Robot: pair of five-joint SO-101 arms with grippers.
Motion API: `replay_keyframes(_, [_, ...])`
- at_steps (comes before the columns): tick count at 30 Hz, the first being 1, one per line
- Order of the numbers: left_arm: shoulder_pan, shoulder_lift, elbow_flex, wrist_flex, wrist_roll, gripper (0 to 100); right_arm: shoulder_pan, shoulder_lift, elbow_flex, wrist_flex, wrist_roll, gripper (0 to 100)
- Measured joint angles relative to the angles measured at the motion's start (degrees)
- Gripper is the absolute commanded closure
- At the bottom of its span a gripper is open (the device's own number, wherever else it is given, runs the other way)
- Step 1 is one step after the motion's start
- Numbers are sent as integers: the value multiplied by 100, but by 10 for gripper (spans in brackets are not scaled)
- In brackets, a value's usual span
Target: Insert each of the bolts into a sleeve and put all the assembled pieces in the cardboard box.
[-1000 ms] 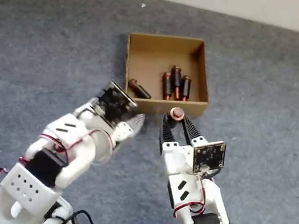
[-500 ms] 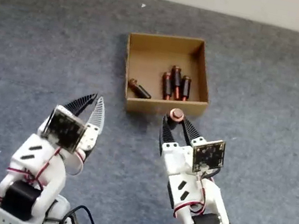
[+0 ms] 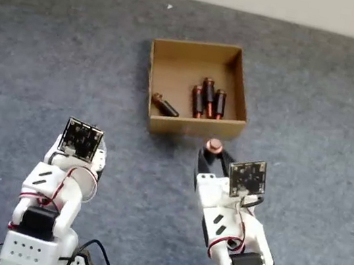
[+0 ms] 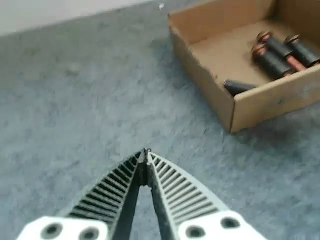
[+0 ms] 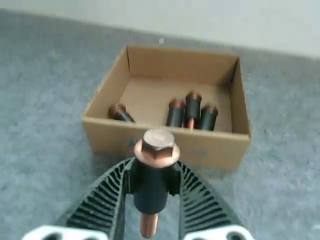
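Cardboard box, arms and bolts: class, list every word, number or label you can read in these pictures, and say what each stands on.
None can be read.
Faint bluish print on the outer front wall of the brown cardboard box: too blurred to read.

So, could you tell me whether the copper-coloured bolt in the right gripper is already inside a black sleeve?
Inserted: the copper-coloured bolt shows its hex head above the black sleeve and its tip below.

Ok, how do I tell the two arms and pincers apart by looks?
Left arm and right arm: white shells, black servos, red-and-black cables, a circuit board at the wrist. The left pincer has one black and one white ribbed finger; the right pincer has two black.
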Motion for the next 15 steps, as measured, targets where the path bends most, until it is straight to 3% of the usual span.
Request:
replay_keyframes(10, [-202,0,18,-264,0,993,316,202,-1099,466,0,993])
replay_keyframes(15, [-202,0,18,-264,0,993,308,1530,-1943,-264,0,993])
